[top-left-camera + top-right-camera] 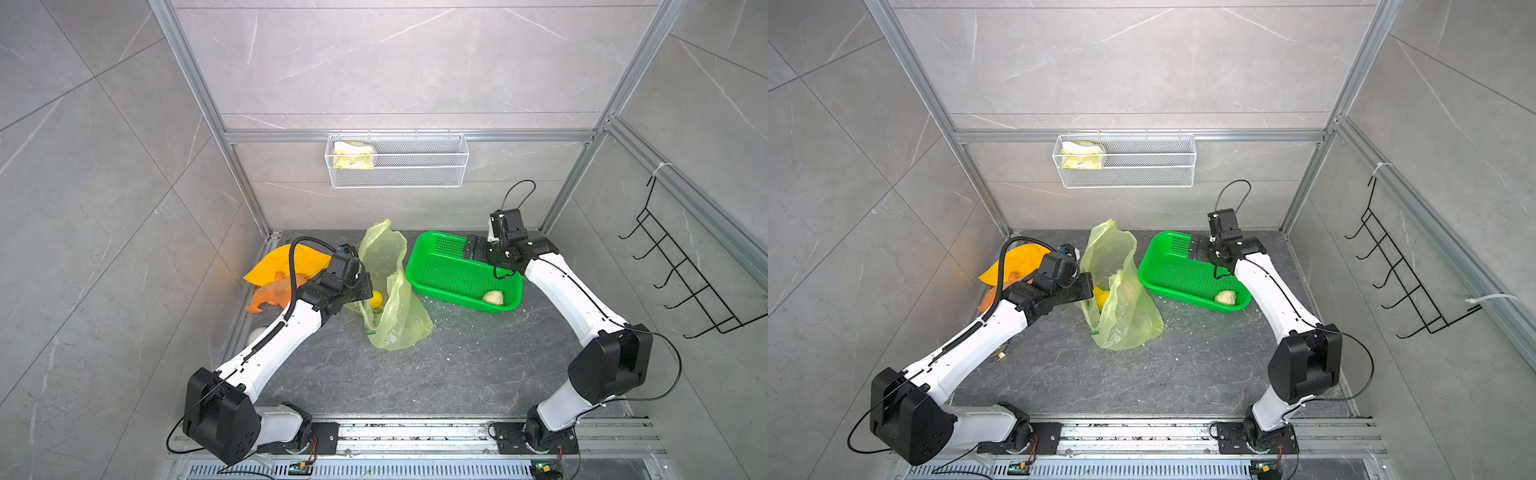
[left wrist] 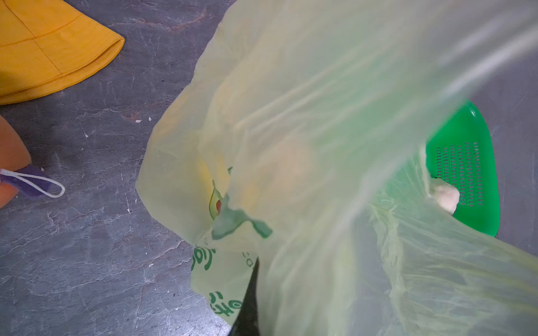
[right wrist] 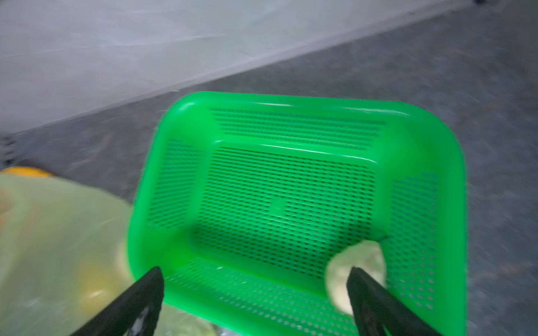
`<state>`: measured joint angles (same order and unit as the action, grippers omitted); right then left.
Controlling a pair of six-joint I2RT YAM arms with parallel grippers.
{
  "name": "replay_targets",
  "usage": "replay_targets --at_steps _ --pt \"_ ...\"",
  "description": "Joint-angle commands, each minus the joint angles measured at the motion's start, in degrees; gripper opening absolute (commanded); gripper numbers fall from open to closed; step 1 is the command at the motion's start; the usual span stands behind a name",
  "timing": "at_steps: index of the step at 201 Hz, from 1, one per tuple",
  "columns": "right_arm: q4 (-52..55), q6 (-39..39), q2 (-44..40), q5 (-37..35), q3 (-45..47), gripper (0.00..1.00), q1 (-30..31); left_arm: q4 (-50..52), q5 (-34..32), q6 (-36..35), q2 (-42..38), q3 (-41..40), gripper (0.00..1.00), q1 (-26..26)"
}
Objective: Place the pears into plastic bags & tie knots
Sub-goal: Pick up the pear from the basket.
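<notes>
Right wrist view: right gripper spread wide, empty, over green basket; lone cream pear in its near right corner, nearward of the fingertips; right arm closest; left gripper pinched shut on plastic bag rim, well left.

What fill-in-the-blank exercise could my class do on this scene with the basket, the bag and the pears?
1. The green basket holds exactly ____ pale pear.
2. The yellow pear lies ____ the plastic bag.
3. The left tool is ____ on the bag's edge.
4. The right tool hangs over the basket with its jaws ____.
Missing words: one; inside; shut; open.
</notes>
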<state>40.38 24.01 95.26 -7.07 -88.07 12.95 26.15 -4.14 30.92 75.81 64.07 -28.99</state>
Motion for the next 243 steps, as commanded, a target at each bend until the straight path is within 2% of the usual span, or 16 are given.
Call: replay_targets --at_steps 1,37,123,144,171,193,222,243 --pt "6.6 1.5 4.6 -7.8 2.2 1.00 -1.3 -2.4 1.0 -0.2 -0.1 1.8 0.00 -0.2" --pt "8.3 1.9 9.2 -9.4 4.0 0.99 -3.0 -2.7 1.0 -0.1 -0.8 1.5 0.00 -0.2" --pt "5.7 4.5 19.3 -3.0 6.0 0.99 -3.4 -2.9 0.8 -0.3 -1.2 1.4 0.00 -0.3" --pt "4.3 4.2 19.2 -1.3 6.0 0.88 -3.4 -2.8 0.8 -0.3 -0.9 1.4 0.00 -0.3" --pt "2.8 3.2 16.0 1.2 6.3 0.60 -3.5 -2.9 0.9 -0.3 -0.8 1.5 0.00 -0.3" --pt "2.2 2.3 11.9 4.3 5.8 0.41 -3.5 -3.0 1.0 -0.2 -0.8 1.6 0.00 -0.3" --pt "0.5 2.8 3.5 12.4 4.7 0.39 -3.3 -3.0 1.3 -0.3 -0.9 1.5 0.00 -0.3" --pt "-0.3 4.1 -1.0 17.2 0.7 0.39 -1.0 -3.2 1.6 -0.1 -1.0 1.1 0.00 -0.3"
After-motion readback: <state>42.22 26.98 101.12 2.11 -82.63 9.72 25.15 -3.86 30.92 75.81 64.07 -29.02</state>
